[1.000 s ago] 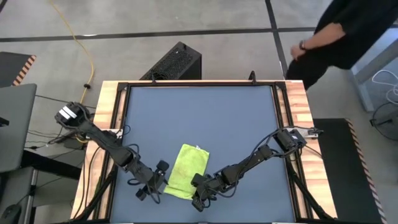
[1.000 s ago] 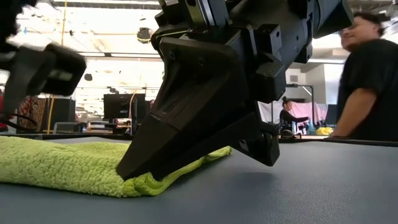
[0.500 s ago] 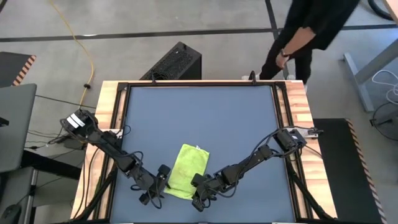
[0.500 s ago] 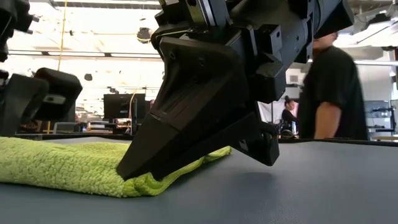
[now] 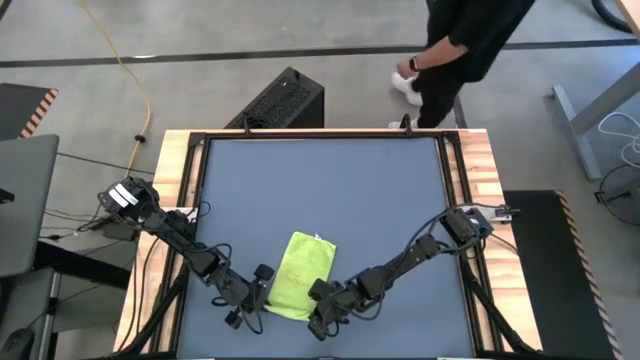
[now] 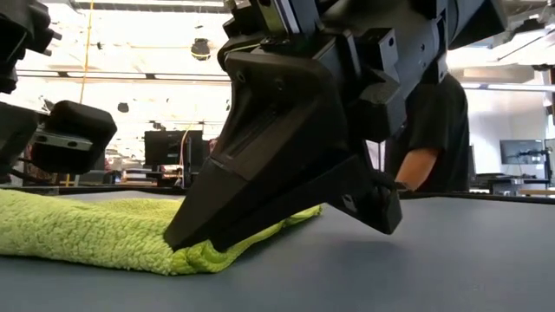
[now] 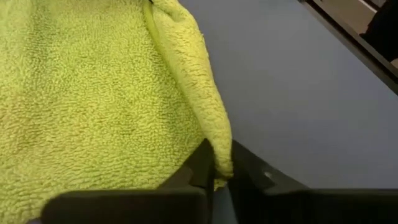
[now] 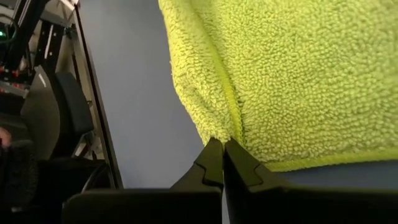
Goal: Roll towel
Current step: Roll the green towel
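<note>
Lying at about 6 o'clock on the table, the lime-green towel is flat. At 5 o'clock of it the right pincer is clamped on its corner; at 7 o'clock the left pincer pinches its edge.

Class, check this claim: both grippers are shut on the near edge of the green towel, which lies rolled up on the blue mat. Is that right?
Not quite. The towel is not rolled; the high view shows it lying flat on the mat. The rest holds: the left gripper and right gripper are each shut on its near edge.
</note>
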You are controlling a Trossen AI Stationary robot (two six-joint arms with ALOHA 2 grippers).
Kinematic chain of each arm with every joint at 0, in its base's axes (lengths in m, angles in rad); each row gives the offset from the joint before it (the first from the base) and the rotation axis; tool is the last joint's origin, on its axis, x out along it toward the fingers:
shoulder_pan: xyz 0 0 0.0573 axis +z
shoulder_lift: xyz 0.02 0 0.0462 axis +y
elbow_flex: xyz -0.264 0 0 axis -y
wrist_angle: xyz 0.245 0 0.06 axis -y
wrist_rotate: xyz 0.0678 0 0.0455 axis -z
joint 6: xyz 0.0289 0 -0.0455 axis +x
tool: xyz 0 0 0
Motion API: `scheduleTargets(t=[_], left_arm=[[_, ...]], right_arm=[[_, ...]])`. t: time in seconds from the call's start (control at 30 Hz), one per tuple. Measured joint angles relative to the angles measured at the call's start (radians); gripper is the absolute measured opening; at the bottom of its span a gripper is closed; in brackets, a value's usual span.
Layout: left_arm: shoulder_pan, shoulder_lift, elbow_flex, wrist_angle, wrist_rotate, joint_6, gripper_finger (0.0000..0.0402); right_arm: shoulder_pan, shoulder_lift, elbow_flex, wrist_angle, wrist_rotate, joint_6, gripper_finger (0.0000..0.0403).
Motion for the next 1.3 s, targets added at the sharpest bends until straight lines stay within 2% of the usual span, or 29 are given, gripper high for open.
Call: scheduleTargets(t=[0.17, 0.37, 0.6, 0.9, 1.3], left_arm=[[0.037, 0.0, 0.0, -0.01, 0.061, -0.063, 0.0004], [0.15, -0.001, 0.001, -0.043, 0.274, -0.244, 0.0002], [0.296, -0.001, 0.001, -0.058, 0.431, -0.45, 0.0001], [0.356, -0.001, 0.002, -0.061, 0.515, -0.638, 0.0], [0.354, -0.003, 0.005, -0.146, 0.546, -0.651, 0.0007]], right_arm=[[0.007, 0.0, 0.0, 0.002, 0.006, 0.068, 0.0016], [0.019, 0.0, 0.0, 0.008, 0.007, 0.163, 0.0016], [0.028, 0.0, 0.0, 0.009, 0.023, 0.304, 0.0016], [0.037, 0.001, -0.001, 0.033, 0.046, 0.334, 0.0016], [0.047, 0.0, -0.001, 0.024, 0.095, 0.342, 0.0016]])
